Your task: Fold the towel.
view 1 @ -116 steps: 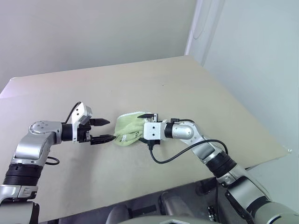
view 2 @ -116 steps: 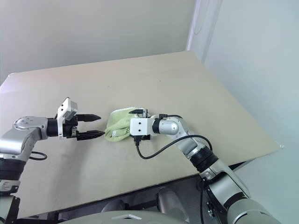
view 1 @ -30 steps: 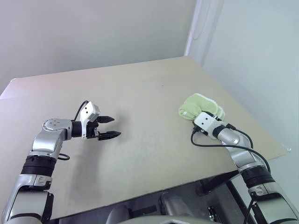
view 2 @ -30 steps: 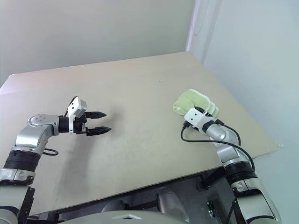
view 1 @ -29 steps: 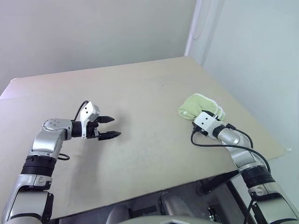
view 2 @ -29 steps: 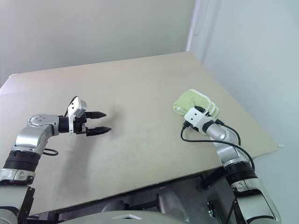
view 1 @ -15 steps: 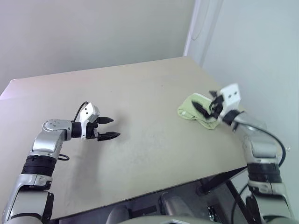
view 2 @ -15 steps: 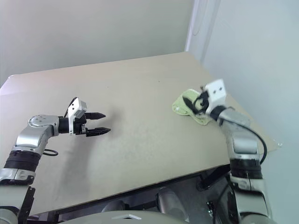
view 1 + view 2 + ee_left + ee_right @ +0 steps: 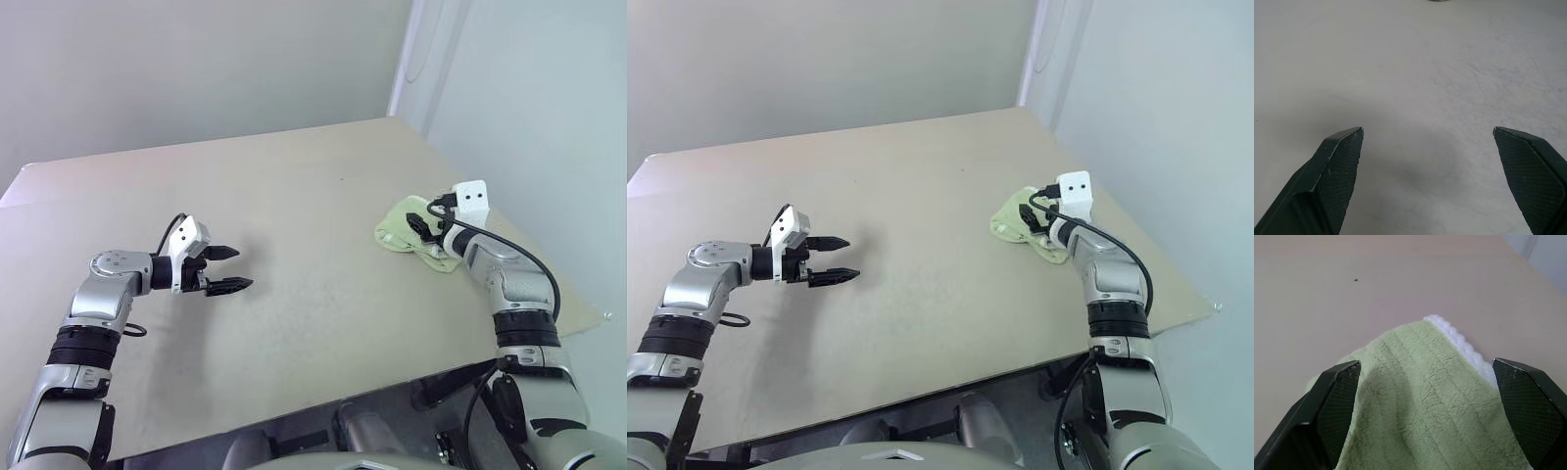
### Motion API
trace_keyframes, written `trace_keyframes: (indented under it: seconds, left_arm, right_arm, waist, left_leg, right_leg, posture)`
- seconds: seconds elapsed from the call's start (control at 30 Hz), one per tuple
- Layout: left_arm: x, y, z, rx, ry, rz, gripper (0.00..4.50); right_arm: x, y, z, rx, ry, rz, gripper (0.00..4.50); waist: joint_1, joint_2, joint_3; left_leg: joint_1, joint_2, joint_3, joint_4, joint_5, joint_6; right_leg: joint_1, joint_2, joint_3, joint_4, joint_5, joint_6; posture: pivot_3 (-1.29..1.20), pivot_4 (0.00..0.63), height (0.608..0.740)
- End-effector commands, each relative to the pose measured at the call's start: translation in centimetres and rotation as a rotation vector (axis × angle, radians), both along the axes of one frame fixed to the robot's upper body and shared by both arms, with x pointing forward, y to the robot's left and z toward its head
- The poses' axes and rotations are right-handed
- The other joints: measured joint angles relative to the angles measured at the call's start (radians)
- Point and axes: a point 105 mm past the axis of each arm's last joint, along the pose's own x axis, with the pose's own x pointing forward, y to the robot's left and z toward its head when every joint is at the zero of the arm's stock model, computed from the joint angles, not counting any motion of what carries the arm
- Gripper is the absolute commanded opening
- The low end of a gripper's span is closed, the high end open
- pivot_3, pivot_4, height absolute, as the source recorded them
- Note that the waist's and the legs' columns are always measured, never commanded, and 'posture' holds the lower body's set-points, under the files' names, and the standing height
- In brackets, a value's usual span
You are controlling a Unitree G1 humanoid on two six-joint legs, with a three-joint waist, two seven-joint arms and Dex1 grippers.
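The towel (image 9: 399,231) is a light-green folded heap with white edging, lying on the tan table (image 9: 313,196) near its right edge. My right gripper (image 9: 423,224) hovers just over the towel's near side, open, fingers pointing across it. In the right wrist view the towel (image 9: 1430,406) spreads below and between the wide-apart fingers (image 9: 1334,396), and nothing is gripped. My left gripper (image 9: 240,268) is open over bare table at the left, far from the towel. The left wrist view shows its fingertips (image 9: 1347,152) wide apart above the tabletop.
The table's right edge (image 9: 549,264) runs close behind the towel, and the front edge (image 9: 323,401) lies below both arms. A black cable (image 9: 509,250) loops off the right wrist. A wall corner (image 9: 407,59) stands behind the far right of the table.
My right gripper moved to the right and rolled upright, then settled just above the towel. The towel now lies flatter. The left arm has shifted slightly to the right.
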Motion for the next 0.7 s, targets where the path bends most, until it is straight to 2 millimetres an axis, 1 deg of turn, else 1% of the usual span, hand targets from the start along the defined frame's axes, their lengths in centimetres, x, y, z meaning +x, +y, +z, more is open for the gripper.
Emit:
trace_keyframes:
  seconds: [0.03,0.1,0.2,0.33,0.43,0.5,0.53,0.57,0.63,0.7]
  left_arm:
    - [0.3,0.1,1.2,0.007,-0.048,0.005,4.50]
    - [0.3,0.1,1.2,0.006,-0.049,0.007,4.50]
    - [0.4,0.1,1.3,0.004,-0.051,0.010,4.50]
    - [0.4,0.1,1.3,0.003,-0.052,0.013,4.50]
    - [0.3,0.1,1.3,0.002,-0.052,0.013,4.50]
    - [0.2,0.1,1.2,-0.002,-0.050,0.014,4.50]
    - [0.1,0.1,1.1,-0.003,-0.048,0.015,4.50]
    - [0.1,0.1,1.1,-0.004,-0.047,0.016,4.50]
    - [0.0,0.1,1.0,-0.005,-0.045,0.018,4.50]
    - [0.0,0.1,0.9,-0.006,-0.044,0.019,4.50]
  right_arm:
    - [0.2,-2.7,-3.6,-0.058,0.113,-0.153,4.48]
    - [0.1,-3.1,-4.5,-0.102,0.135,-0.164,4.48]
    - [0.2,-2.7,-5.2,-0.123,0.147,-0.150,4.48]
    - [0.2,-2.1,-5.5,-0.103,0.145,-0.134,4.48]
    - [0.3,-2.0,-5.5,-0.124,0.135,-0.122,4.48]
    - [0.8,-2.0,-3.5,-0.061,0.057,-0.121,4.48]
    - [1.1,-2.0,-2.0,-0.008,-0.001,-0.112,4.48]
    - [1.2,-1.9,-1.0,0.028,-0.040,-0.104,4.48]
    - [1.2,-1.9,0.6,0.075,-0.102,-0.082,4.48]
    - [1.0,-1.8,1.7,0.099,-0.144,-0.068,4.48]
  waist:
    - [0.000,-0.001,0.000]
    - [0.001,0.000,-0.001]
    - [-0.001,-0.003,-0.003]
    - [-0.001,-0.005,-0.004]
    - [-0.001,-0.005,-0.004]
    - [-0.001,-0.005,-0.004]
    - [-0.001,-0.005,-0.004]
    - [-0.001,-0.004,-0.004]
    - [-0.001,-0.003,-0.003]
    - [-0.001,-0.003,-0.003]
  left_leg:
    - [0.000,0.000,0.000,0.001,0.000,0.000]
    - [0.001,0.000,0.000,0.000,0.000,0.000]
    - [0.001,0.000,0.000,0.000,0.000,0.000]
    - [0.001,0.000,0.000,0.001,0.000,0.000]
    - [0.001,0.000,0.000,0.001,0.000,0.000]
    - [0.001,0.000,0.000,0.001,0.000,0.000]
    - [0.001,0.000,0.000,0.001,0.000,0.000]
    - [0.001,0.000,0.000,0.001,0.000,0.000]
    - [0.001,0.000,0.000,0.001,0.000,0.000]
    - [0.001,0.000,0.000,0.001,0.000,0.000]
  right_leg:
    - [0.001,0.000,0.000,0.000,0.000,0.000]
    - [0.001,0.000,0.000,0.000,0.000,-0.001]
    - [0.002,0.000,0.000,0.000,-0.001,0.000]
    - [0.005,0.000,0.000,0.000,-0.001,0.000]
    - [0.007,0.000,0.000,0.000,-0.002,-0.001]
    - [0.007,0.000,0.000,0.000,-0.002,-0.002]
    - [0.007,0.000,0.000,0.000,-0.002,-0.002]
    - [0.007,0.000,0.000,0.000,-0.002,-0.001]
    - [0.006,0.000,0.000,0.000,-0.001,0.000]
    - [0.004,0.000,0.000,0.000,-0.001,0.001]
  posture:
    - [0.00,0.000,0.740]
    - [0.00,0.000,0.740]
    - [0.00,0.000,0.740]
    - [0.00,0.000,0.740]
    - [0.00,0.000,0.740]
    - [0.00,0.000,0.740]
    - [0.00,0.000,0.740]
    - [0.00,0.000,0.740]
    - [0.00,0.000,0.740]
    - [0.00,0.000,0.740]
